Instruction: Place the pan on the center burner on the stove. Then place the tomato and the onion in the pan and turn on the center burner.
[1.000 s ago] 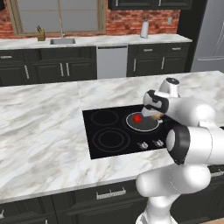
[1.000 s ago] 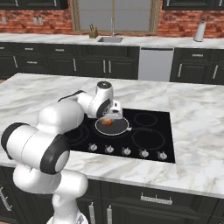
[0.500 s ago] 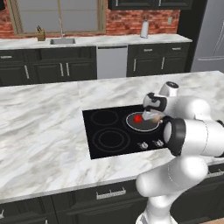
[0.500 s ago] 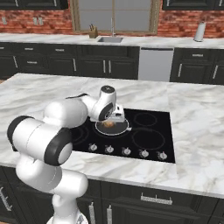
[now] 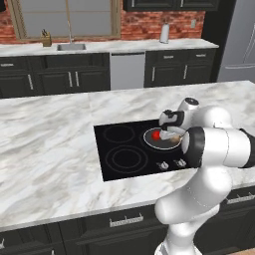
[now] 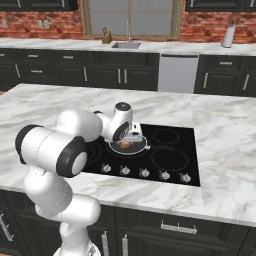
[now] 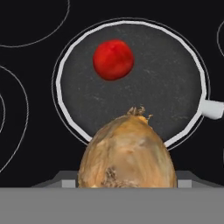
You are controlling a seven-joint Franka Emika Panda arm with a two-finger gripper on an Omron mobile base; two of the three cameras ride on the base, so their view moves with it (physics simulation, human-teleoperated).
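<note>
Over the last second the whole arm has moved, and the gripper (image 5: 172, 133) has come down lower over the pan (image 7: 131, 83), jaws clamped on the onion (image 7: 127, 153). That pan sits on the center burner (image 6: 131, 146) of the stove (image 5: 114, 159), mid-desk, with the tomato (image 7: 113, 59) already resting inside toward its far side. My read: the onion hangs above the near rim, so nudge it inward, lower it close to the pan floor, then let go gently, keeping clear of the tomato.
</note>
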